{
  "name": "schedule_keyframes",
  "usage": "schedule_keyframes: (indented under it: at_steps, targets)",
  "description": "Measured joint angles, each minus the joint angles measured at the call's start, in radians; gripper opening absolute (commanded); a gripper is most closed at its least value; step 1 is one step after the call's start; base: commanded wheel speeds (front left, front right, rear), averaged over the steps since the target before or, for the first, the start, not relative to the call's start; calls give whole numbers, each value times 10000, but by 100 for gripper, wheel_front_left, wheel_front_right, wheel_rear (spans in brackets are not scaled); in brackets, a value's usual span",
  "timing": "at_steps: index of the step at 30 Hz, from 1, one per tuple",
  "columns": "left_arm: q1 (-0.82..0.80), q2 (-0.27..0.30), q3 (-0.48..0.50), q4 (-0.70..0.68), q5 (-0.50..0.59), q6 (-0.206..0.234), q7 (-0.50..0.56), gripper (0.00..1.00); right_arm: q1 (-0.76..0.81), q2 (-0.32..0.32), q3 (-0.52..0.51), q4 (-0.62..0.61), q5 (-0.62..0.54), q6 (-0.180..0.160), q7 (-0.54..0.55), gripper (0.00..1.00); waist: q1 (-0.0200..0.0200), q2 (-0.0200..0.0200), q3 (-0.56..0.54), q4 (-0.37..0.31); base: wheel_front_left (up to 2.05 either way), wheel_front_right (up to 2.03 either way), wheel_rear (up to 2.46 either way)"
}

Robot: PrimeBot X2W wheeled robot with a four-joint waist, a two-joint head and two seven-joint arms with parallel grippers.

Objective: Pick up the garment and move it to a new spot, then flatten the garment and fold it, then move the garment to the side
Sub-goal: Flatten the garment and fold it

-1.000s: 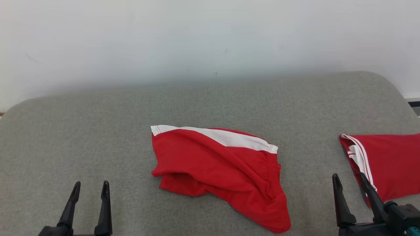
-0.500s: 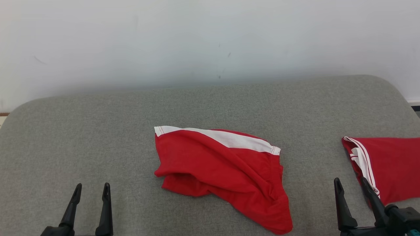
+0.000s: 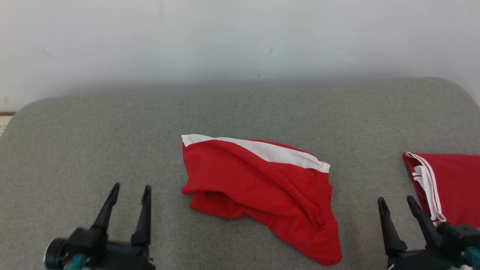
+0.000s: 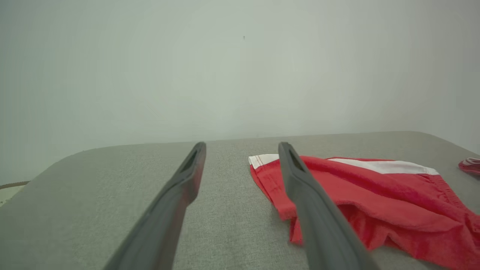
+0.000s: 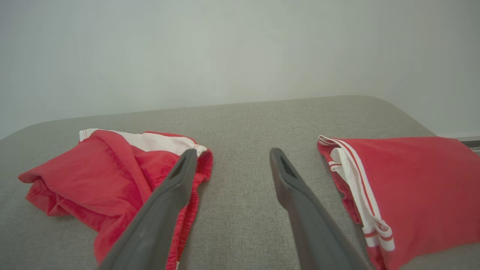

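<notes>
Left jaws and right jaws both stand spread wide and empty, low at the near edge on either side. Between them, touching neither, the garment (image 3: 258, 187) lies crumpled mid tabletop (image 3: 93, 142). It is red with a white band along its far edge, its near side bunched and creased. A second red piece (image 3: 453, 180), white-striped, lies folded just beside the right jaws.

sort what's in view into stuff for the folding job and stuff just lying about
For the job: crumpled red fabric garment with white waistband, mid-cushion; open left claw; open right claw.
Not part of it: folded red fabric garment with white stripes, at the right edge; grey fabric cushion; white wall.
</notes>
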Motion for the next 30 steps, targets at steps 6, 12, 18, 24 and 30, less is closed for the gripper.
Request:
schedule_keyframes:
  at_steps: [6, 12, 18, 24, 30]
  targets:
    - [-2006, -105, -696, 1120, -495, -892, 1241, 100, -1095, -679, 351, 755, 736, 0, 357, 100, 1, 0, 652, 92, 0, 0, 0]
    - [-4178, 15, -1381, 2408, -1177, -1346, 2901, 100, -2622, -1329, 1172, 1501, 1413, 0, 497, 100, 2, 1, 1461, 36, 0, 0, 0]
    - [-6135, 414, -2184, 3666, -1983, -1446, 4178, 100, -4029, -1952, 2385, 2270, 2054, 0, 702, 100, 3, 1, 2303, -86, 0, 0, 0]
    - [-7679, 1118, -3367, 4661, -3430, -1455, 5210, 100, -5054, -2477, 3415, 2700, 2579, 0, 729, 100, 4, 2, 3015, -262, 0, 0, 0]
    - [-8756, 1653, -3979, 5687, -4412, -1457, 5670, 100, -5865, -2767, 4330, 2803, 2903, 0, 644, 100, 3, 1, 3544, -572, 0, 0, 0]
